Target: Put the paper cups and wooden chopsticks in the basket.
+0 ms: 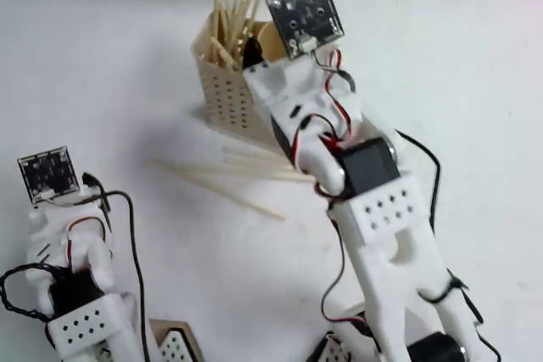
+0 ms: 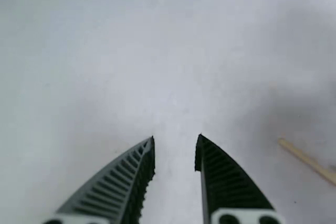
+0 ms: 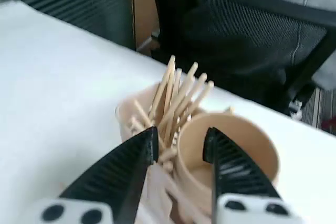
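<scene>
A perforated beige basket (image 1: 227, 95) stands at the far middle of the table, with several wooden chopsticks (image 1: 231, 19) upright in it and a paper cup (image 1: 270, 37) beside them. My right arm (image 1: 339, 150) hangs over the basket. In the right wrist view my right gripper (image 3: 180, 135) is open just above the basket rim (image 3: 124, 115), over the chopsticks (image 3: 177, 93) and the near wall of the paper cup (image 3: 247, 142). Several loose chopsticks (image 1: 242, 177) lie on the table in front of the basket. My left gripper (image 2: 176, 140) is open over bare table, with one chopstick (image 2: 307, 160) off to its side.
My left arm (image 1: 72, 239) sits at the near left corner. Cables (image 1: 136, 243) trail beside both arm bases. A dark office chair (image 3: 247, 30) stands beyond the table's far edge. The white tabletop (image 1: 102, 82) left of the basket is free room.
</scene>
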Motion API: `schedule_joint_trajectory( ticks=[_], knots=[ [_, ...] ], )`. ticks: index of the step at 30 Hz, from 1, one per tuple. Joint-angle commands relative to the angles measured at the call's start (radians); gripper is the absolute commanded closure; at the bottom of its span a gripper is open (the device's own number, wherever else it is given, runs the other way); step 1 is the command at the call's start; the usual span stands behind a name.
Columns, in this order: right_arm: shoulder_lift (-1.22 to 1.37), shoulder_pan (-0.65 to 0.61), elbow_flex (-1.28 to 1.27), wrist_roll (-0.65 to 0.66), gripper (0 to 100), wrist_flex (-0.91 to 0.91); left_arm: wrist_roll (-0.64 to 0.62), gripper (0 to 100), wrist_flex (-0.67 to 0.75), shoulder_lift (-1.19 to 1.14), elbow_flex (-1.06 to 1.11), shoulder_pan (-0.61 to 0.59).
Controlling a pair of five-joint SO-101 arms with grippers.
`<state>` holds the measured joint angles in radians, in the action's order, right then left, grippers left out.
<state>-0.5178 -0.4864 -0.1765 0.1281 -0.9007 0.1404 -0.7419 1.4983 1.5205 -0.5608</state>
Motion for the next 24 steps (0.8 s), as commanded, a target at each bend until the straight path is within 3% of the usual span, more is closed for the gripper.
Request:
schedule_joint_trajectory(
  ticks=[1,6,10,18,24],
  knots=[
    [-0.073,-0.018,0.005,0.002,84.8,-0.131,0.011,86,0.021,0.028,-0.005,-0.010],
    [-0.082,-0.105,-0.028,0.158,84.8,-0.351,0.011,86,0.021,0.028,-0.005,-0.010],
    [-0.087,-0.182,-0.152,0.244,84.8,-0.414,0.011,86,0.020,0.028,-0.005,-0.010],
    [-0.079,-0.234,-0.440,0.451,84.7,-0.295,0.011,86,0.020,0.028,-0.005,-0.010],
    [-0.077,-0.229,-0.580,0.516,84.7,-0.165,0.011,86,0.020,0.028,-0.005,-0.010]
  ],
)
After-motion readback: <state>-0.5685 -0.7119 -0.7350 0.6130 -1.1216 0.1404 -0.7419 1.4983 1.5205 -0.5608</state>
